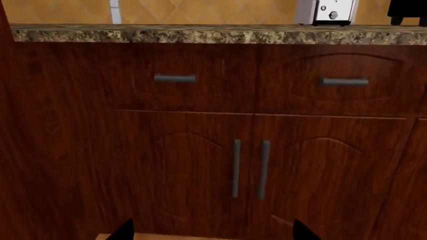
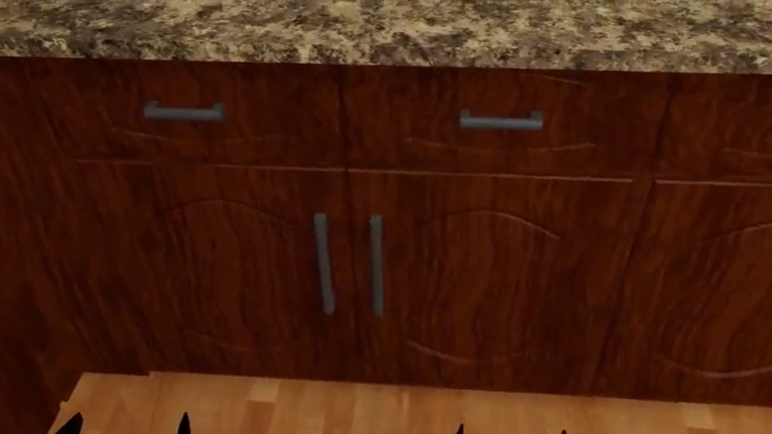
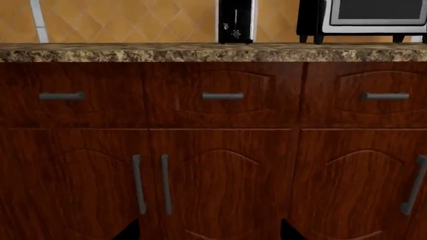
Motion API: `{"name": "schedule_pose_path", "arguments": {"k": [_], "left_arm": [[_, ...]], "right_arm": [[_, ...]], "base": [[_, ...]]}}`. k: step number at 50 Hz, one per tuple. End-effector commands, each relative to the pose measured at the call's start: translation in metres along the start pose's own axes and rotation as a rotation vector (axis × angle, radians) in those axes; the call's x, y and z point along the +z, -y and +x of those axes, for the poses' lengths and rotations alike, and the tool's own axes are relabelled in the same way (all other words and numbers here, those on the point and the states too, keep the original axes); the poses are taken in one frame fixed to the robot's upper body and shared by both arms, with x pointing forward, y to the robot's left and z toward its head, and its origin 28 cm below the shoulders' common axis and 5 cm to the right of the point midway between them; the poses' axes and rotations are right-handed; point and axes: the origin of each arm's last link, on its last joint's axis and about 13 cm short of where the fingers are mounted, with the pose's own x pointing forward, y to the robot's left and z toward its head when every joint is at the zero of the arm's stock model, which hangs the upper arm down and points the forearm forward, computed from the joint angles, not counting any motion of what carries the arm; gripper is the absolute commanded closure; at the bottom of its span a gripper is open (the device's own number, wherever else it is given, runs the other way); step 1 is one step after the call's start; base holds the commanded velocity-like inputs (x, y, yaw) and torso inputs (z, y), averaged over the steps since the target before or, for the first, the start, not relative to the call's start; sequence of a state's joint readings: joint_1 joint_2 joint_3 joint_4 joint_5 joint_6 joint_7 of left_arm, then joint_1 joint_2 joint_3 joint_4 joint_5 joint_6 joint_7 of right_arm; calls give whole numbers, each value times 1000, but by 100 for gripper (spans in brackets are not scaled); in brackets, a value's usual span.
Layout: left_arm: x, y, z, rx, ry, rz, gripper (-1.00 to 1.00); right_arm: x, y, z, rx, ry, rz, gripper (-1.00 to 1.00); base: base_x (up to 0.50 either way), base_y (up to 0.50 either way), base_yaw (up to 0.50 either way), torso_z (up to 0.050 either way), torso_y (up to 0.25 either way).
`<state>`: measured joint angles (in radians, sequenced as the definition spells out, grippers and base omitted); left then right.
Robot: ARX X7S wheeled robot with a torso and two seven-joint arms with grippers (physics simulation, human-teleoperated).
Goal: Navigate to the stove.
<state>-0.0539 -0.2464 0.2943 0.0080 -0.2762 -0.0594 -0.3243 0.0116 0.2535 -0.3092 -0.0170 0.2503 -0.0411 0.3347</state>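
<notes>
- We see cabinet doors point(image 2: 483, 271) of dark, slightly glossy wood.
- The countertop point(image 2: 386, 32) looks like speckled stone.
- The handles point(image 2: 350, 262) are matt grey metal.
- The floor point(image 2: 399, 407) is light wood.

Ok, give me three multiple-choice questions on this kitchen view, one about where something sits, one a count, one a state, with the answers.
1. Where does the toaster stand?
A. on the floor
B. on the granite counter
C. inside a drawer

2. How many drawer handles does the right wrist view show?
A. one
B. five
C. three

3. In what state are the double doors in the head view?
A. shut
B. one swung wide open
C. taken off

Answers:
1. B, its base rests on the counter by the tiled wall.
2. C, three horizontal bars under the counter edge, the middle one below the toaster.
3. A, both panels lie flush, their handles side by side.
</notes>
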Motion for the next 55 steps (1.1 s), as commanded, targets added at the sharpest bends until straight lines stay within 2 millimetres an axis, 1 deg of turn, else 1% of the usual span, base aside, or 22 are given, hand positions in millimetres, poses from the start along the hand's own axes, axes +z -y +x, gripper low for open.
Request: {"name": "schedule_pose_path", "arguments": {"k": [1, 36, 55], "left_arm": [[0, 1, 0, -31, 34, -14, -100], [1, 1, -2, -37, 43, -9, -100], [0, 2, -1, -37, 40, -13, -100]], "right_arm": [[1, 1, 2, -3, 14, -1, -100], [2, 1, 1, -4, 15, -3, -100], [1, 1, 2, -1, 12, -3, -100]], "base": [[11, -304, 0, 0, 0], [11, -301, 0, 0, 0], [11, -301, 0, 0, 0]]}}
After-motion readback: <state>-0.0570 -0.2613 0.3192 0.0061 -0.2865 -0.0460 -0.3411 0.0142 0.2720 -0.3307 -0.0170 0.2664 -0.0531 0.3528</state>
